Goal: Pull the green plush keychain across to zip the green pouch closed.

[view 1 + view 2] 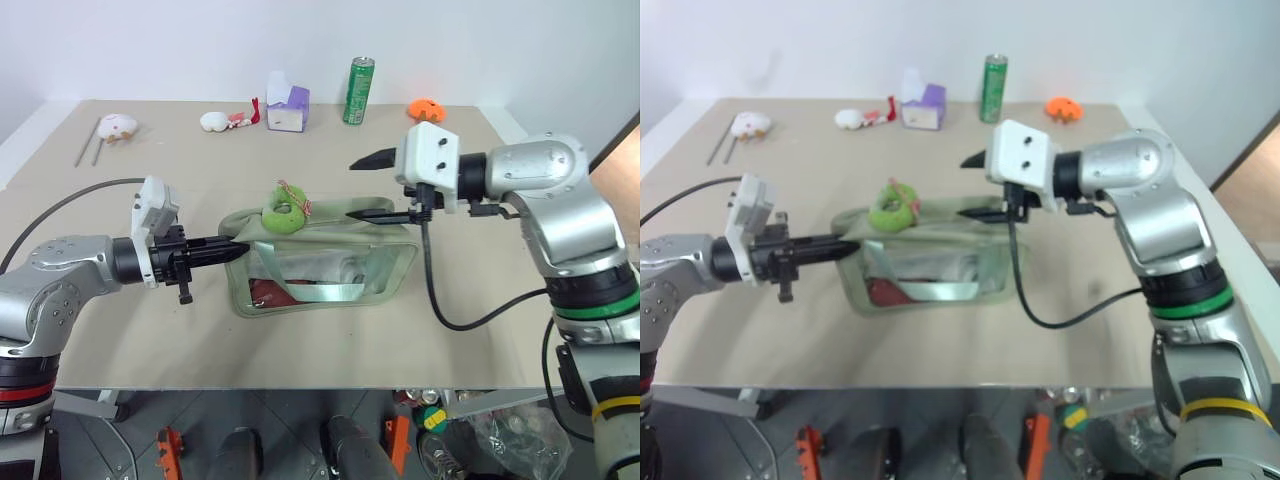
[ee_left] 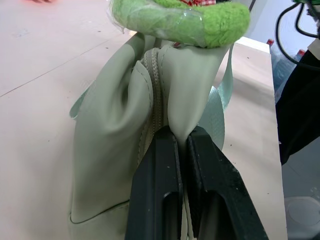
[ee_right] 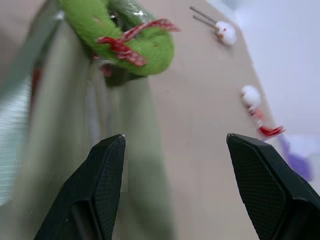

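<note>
Head views, pouch: the green pouch (image 1: 320, 262) lies near the middle of the table (image 1: 150, 130), its clear side panel facing the camera and a green strap visible against that panel.
Head views, keychain: the green plush keychain (image 1: 284, 212) sits on top of the pouch near its left end, reddish cord on its upper side.
Head views, left arm: the left gripper (image 1: 232, 250) reaches in level from the left, fingers pressed together on the left end of the pouch.
Head views, right arm: the right gripper (image 1: 368, 187) hangs over the right end of the pouch, fingers spread wide with nothing between them; the lower finger is close over the pouch top, the upper one well above it.
Head views, far edge: a green drink can (image 1: 359, 90), a purple-and-white box (image 1: 287, 104), a white-and-red plush toy (image 1: 226, 121), an orange toy (image 1: 425, 107) and a small white figure (image 1: 118, 126) stand well apart from the pouch.
Left wrist view: both fingers (image 2: 156, 190) are clamped on a fold of pouch fabric beside the zipper seam; the keychain rests on the pouch top beyond.
Right wrist view: the two fingertips (image 3: 107, 172) stand far apart, empty; the keychain lies ahead of them on the pouch, not touched.
</note>
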Controlling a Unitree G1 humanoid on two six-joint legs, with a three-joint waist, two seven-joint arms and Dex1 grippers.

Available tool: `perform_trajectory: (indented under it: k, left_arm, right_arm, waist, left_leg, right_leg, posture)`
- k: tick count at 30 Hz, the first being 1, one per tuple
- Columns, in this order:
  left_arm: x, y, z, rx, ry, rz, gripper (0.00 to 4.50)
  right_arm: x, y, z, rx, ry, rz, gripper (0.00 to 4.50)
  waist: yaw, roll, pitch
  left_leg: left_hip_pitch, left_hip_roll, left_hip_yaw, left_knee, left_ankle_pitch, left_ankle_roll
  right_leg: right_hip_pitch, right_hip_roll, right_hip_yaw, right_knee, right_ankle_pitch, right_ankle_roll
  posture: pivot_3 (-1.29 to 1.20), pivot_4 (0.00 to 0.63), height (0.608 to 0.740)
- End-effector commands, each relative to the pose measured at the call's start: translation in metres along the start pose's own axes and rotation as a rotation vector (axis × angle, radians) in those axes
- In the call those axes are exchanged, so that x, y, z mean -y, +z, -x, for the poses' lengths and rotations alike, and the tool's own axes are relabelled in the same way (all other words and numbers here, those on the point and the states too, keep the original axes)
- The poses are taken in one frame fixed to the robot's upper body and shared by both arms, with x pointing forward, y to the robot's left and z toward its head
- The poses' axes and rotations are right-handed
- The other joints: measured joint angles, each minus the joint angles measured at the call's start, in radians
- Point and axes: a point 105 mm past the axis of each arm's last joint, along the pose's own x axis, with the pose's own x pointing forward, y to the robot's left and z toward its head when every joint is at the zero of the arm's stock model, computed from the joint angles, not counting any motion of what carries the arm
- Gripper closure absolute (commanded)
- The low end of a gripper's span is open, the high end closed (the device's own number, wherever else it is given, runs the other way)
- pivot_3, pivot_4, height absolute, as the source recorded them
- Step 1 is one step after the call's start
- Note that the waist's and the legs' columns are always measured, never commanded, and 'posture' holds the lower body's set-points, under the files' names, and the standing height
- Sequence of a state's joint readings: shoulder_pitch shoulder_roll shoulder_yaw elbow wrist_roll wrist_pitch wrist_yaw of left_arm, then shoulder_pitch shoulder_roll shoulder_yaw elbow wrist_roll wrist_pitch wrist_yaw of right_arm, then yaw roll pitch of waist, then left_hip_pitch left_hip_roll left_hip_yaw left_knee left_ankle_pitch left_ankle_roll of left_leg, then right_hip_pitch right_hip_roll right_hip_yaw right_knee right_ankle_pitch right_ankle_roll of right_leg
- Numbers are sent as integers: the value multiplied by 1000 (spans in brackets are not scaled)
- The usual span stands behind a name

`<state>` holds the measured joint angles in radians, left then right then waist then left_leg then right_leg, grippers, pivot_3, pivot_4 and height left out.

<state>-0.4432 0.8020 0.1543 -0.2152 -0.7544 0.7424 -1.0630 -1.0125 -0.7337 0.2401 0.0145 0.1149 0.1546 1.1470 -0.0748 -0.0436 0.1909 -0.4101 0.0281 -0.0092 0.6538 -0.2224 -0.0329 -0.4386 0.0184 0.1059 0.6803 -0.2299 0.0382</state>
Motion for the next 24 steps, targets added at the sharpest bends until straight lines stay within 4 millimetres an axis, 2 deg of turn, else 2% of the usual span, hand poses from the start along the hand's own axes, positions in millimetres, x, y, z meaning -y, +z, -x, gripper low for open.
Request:
perform_trajectory:
  k: [1, 8, 13, 24]
  left_arm:
    - [3, 7, -1, 16, -11, -33, 4500]
    - [3, 8, 0, 21, -3, -35, 4500]
    - [2, 10, 1, 27, 4, -36, 4500]
    - [2, 11, 0, 39, 13, -30, 4500]
  right_arm:
    - [11, 14, 1, 23, -23, 139, 1172]
    - [3, 29, -10, 84, 40, 237, 1172]
    - [-10, 26, -20, 74, 87, 312, 1172]
    - [-22, 42, -47, 166, 94, 321, 1172]
  waist:
    - [0, 0, 0]
    - [0, 0, 0]
    - [0, 0, 0]
    - [0, 0, 0]
  left_leg:
    - [0, 0, 0, 0, 0, 0]
    - [0, 0, -1, 0, 0, 0]
    - [0, 0, 0, 0, 0, 0]
    - [0, 0, -1, 0, 0, 0]
  right_leg:
    - [0, 0, 0, 0, 0, 0]
    - [0, 0, -1, 0, 0, 0]
    - [0, 0, -1, 0, 0, 0]
    - [0, 0, -1, 0, 0, -1]
  posture:
    - [0, 150, 740]
    - [0, 150, 740]
    - [0, 150, 740]
    - [0, 150, 740]
